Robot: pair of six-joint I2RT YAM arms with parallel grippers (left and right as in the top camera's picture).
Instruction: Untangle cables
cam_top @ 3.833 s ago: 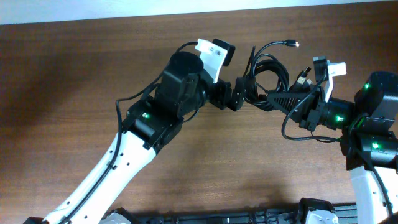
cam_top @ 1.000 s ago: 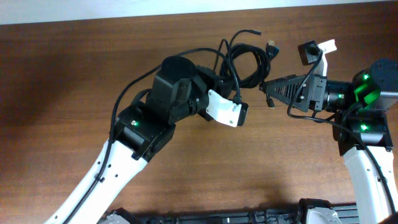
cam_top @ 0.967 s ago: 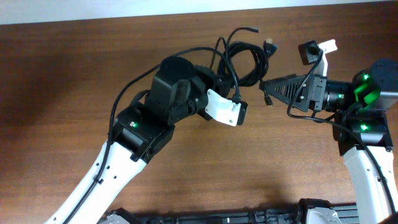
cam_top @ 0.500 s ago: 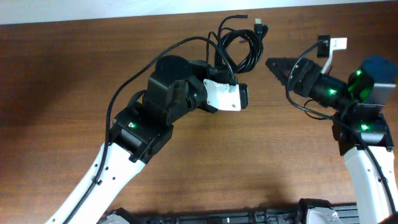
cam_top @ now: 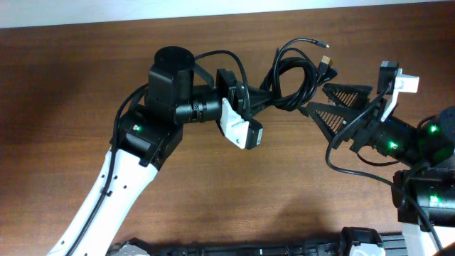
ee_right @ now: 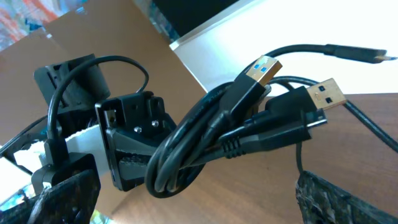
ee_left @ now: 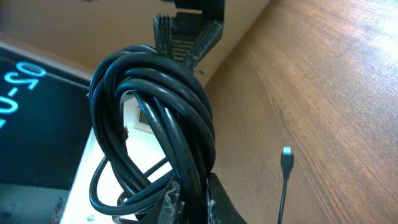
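left gripper (cam_top: pixel 261 95) clamped on cable coil (ee_left: pixel 185 124); right gripper (cam_top: pixel 317 99) spread wide, empty. Coil looks light, floppy; I'd pinch behind a USB plug (ee_right: pixel 325 92).

The right hand (cam_top: pixel 316 99) now spreads its fingers wide, having let go; the left hand (cam_top: pixel 257 96) holds the cables (cam_top: pixel 298 71) out toward it.

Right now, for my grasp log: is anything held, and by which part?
The left gripper is shut on the cables, pinching the coil at its looped end, opposite the plugs. The right gripper is open, holding nothing.
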